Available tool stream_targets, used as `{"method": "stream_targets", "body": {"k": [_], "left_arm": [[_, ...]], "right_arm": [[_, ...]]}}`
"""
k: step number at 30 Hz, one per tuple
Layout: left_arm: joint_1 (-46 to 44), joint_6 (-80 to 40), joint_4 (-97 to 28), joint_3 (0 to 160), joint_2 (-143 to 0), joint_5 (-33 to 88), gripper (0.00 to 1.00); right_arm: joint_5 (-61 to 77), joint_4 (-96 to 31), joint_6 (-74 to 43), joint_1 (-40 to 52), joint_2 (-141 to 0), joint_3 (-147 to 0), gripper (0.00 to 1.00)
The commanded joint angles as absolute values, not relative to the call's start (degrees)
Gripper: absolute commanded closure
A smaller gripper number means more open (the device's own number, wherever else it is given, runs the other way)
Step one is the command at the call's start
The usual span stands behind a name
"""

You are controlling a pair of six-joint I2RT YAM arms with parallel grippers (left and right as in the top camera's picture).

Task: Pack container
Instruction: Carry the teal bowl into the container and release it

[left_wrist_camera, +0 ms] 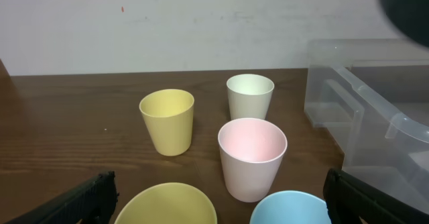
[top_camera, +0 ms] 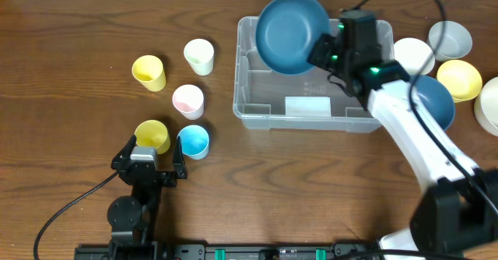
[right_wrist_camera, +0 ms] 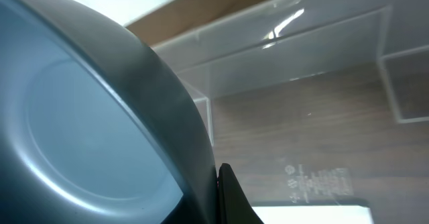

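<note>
right jaws: clamp the thin rim of a smooth, round dark-blue bowl (top_camera: 292, 22), tilted over the clear, round-cornered plastic container (top_camera: 264, 89) right of centre on the wood-grain worktop (top_camera: 62, 26). left jaws: gape wide, empty, in front of near yellow cup (top_camera: 152, 135) and blue cup (top_camera: 194, 141).

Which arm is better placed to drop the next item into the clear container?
Right. The right gripper holds the blue bowl tilted above the container, while the left gripper sits open by the cups, holding nothing.
</note>
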State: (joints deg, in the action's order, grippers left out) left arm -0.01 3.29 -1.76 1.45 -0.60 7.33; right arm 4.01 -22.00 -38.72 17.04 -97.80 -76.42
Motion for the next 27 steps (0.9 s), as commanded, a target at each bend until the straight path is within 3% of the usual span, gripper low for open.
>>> {"method": "stream_targets", "body": {"k": [1, 27], "left_arm": [[0.32, 4.05, -3.38, 0.23, -0.27, 7.97, 0.02], [0.32, 4.05, -3.38, 0.23, -0.27, 7.94, 0.02]], "right_arm": [[2.81, -22.11, -40.93, 18.79, -100.86, -78.96, 0.99], [0.84, -29.80, -46.70, 19.18, -113.36, -78.94, 0.99]]}}
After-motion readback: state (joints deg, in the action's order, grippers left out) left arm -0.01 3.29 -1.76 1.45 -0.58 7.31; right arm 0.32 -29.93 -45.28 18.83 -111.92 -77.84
